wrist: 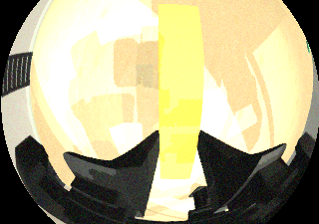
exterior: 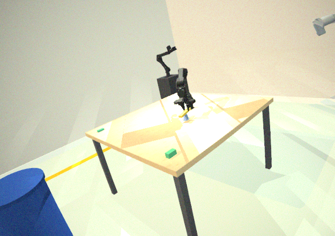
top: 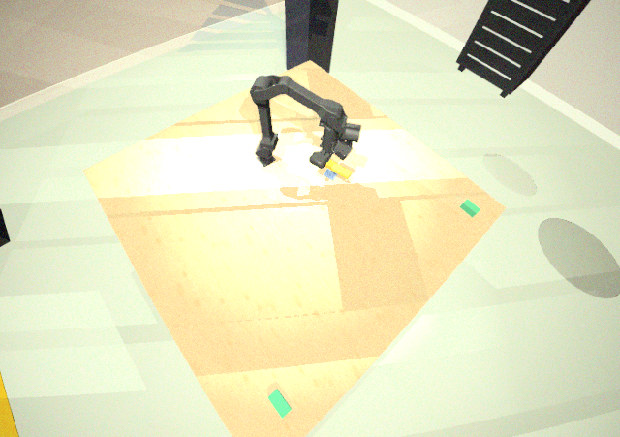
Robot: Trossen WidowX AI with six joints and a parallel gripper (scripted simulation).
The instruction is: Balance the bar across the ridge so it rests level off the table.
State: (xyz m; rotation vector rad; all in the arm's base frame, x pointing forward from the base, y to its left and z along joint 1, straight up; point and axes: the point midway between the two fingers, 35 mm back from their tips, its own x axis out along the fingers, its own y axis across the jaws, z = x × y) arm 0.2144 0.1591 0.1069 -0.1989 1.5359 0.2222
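The yellow bar point(top: 342, 170) point(exterior: 183, 113) point(wrist: 180, 75) is between the fingers of my gripper point(top: 331, 158) point(exterior: 187, 109) point(wrist: 178, 134), which is shut on it near one end. The bar's long part reaches out beyond the fingertips. The small blue ridge point(top: 329, 174) point(exterior: 186, 118) stands on the table point(top: 250, 257) point(exterior: 151, 133). In the exterior view the bar passes over the top of the ridge, and part of it hides the ridge's peak. I cannot tell whether bar and ridge touch, or whether the bar is exactly level.
One green block point(top: 469, 207) point(exterior: 170, 153) lies near a table corner. Another green block point(top: 279, 403) point(exterior: 100, 130) lies near a different corner. Both are far from the arm. Bright light patches and shadows cross the table.
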